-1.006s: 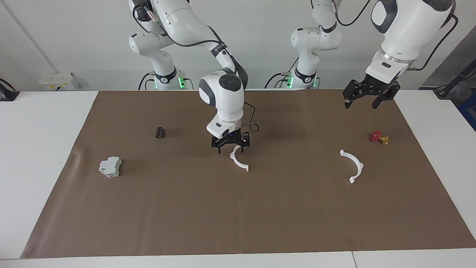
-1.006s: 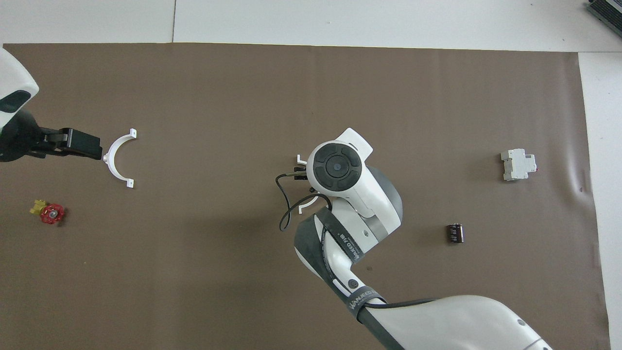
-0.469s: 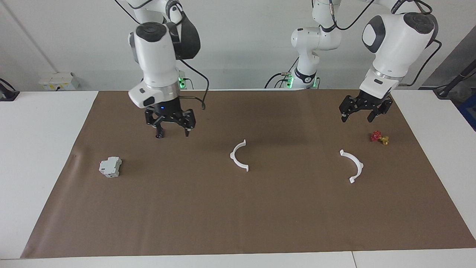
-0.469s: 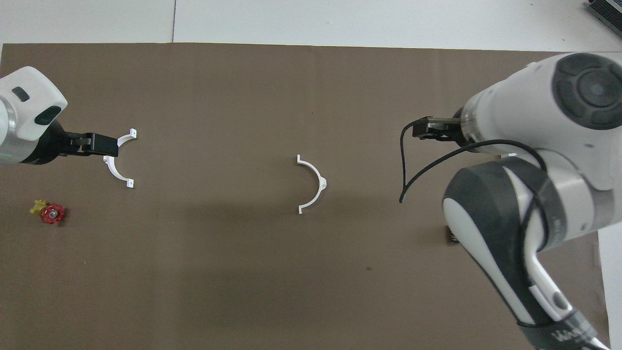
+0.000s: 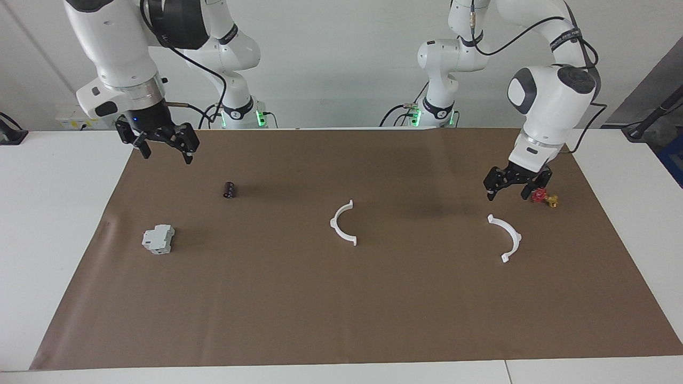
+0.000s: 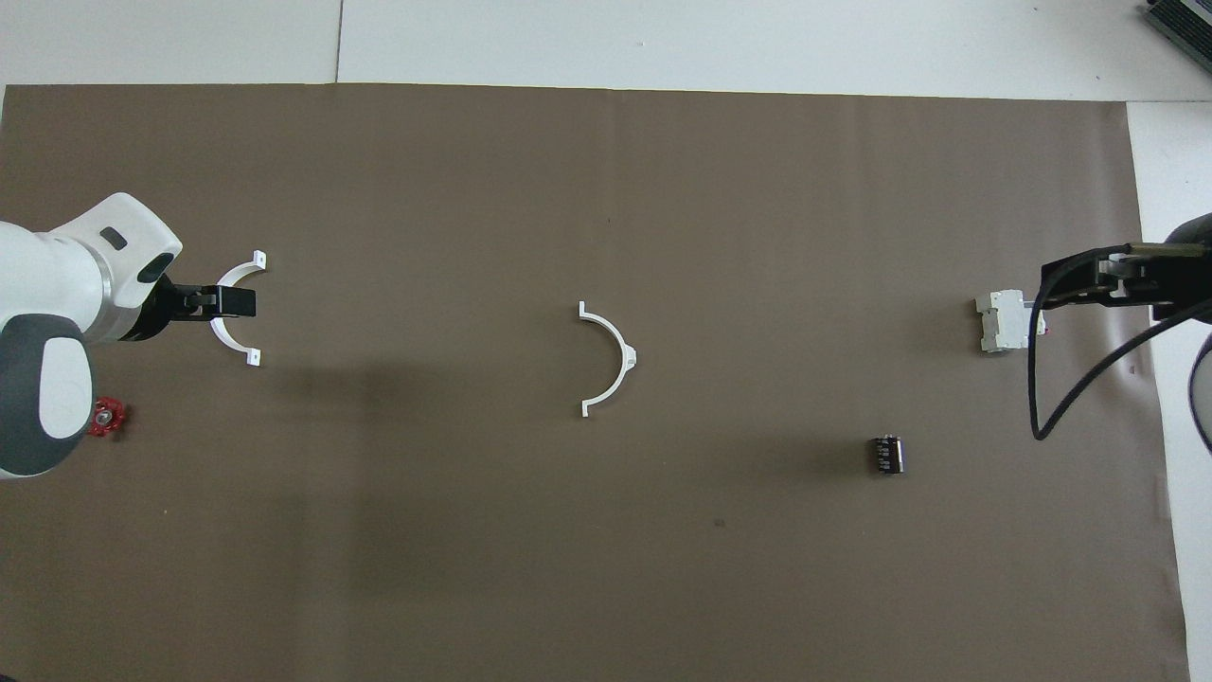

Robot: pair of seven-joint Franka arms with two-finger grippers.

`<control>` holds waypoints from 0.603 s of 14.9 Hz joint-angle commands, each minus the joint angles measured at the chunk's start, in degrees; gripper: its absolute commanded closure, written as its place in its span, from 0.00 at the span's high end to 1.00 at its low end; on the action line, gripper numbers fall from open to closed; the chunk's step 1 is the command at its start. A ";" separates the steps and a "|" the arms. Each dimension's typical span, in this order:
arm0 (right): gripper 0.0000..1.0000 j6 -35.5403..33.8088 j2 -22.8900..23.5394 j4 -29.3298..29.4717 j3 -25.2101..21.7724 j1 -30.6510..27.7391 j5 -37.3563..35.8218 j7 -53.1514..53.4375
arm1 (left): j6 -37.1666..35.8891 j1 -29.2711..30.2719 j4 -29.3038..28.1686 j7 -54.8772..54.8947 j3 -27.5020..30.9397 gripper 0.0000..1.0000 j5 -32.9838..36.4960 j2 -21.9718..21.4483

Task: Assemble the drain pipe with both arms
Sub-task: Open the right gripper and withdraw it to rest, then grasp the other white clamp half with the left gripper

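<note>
Two pipe halves (image 5: 342, 223) (image 5: 506, 238) are laid apart mid-mat; no writing can be read. Nearby lie a valve (image 5: 544, 197), block (image 5: 158, 238) and cylinder (image 5: 229, 189). Left gripper (image 5: 507, 188) and right gripper (image 5: 165, 148) are held wide, empty.

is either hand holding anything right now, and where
Nothing is held. The left hand hangs open over one half-ring; the right hand is open in the air.
</note>
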 commanded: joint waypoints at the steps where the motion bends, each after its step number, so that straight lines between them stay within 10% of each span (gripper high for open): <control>1: 1.00 -2.54 0.46 0.82 0.94 -2.94 1.25 -2.71 | 6.91 0.66 -4.43 4.64 1.48 1.00 0.15 -0.05; 9: 1.00 -4.93 1.16 2.83 1.02 -2.68 3.72 -2.89 | 18.89 0.40 -8.49 5.72 5.18 1.00 0.06 7.94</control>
